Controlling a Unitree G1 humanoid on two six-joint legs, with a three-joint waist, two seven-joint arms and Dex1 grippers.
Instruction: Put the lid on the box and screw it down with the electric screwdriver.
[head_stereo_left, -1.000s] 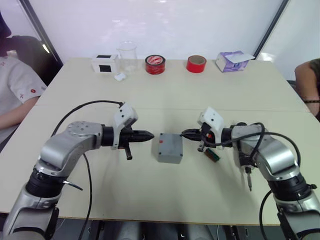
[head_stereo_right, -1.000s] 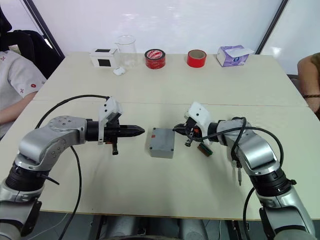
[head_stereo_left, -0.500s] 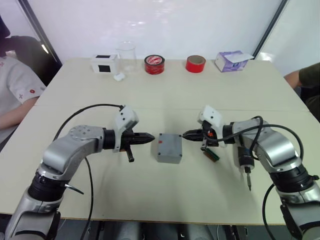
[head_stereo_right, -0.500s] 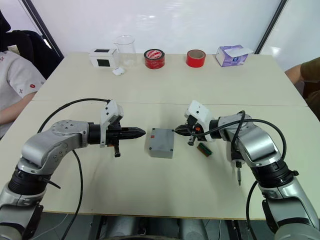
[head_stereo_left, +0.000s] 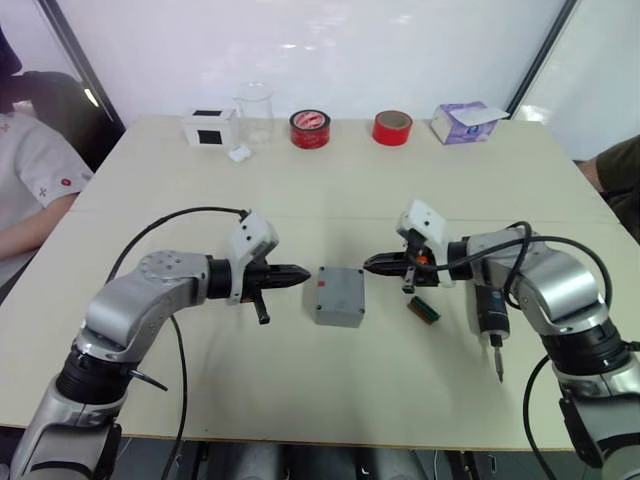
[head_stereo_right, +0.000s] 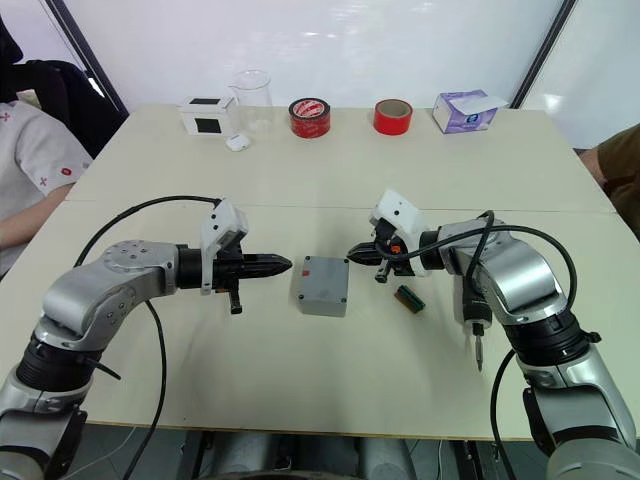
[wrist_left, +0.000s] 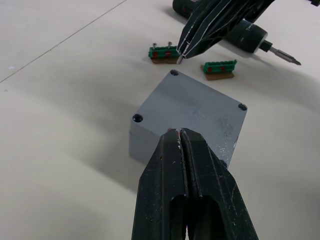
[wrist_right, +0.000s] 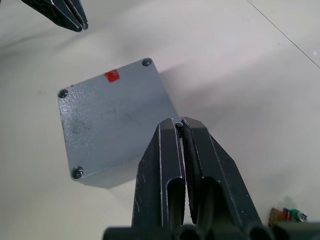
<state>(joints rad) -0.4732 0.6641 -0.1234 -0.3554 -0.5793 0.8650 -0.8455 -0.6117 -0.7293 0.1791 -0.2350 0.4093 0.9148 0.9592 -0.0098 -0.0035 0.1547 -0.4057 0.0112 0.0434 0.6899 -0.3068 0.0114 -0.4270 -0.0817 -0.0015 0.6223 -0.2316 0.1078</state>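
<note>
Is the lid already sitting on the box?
Yes, the lid with its red mark lies flush on the box, and both pincers hover shut beside it.

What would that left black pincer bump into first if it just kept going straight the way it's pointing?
Most likely the small grey metal box with its flat grey lid on top. The left gripper, fingers shut, points straight at the box's near side, only a short gap away. Height is hard to judge; it might graze the lid's edge.

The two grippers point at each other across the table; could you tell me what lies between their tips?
The box, with the lid on it, sits between the left gripper and right gripper, as the head views show.
</note>
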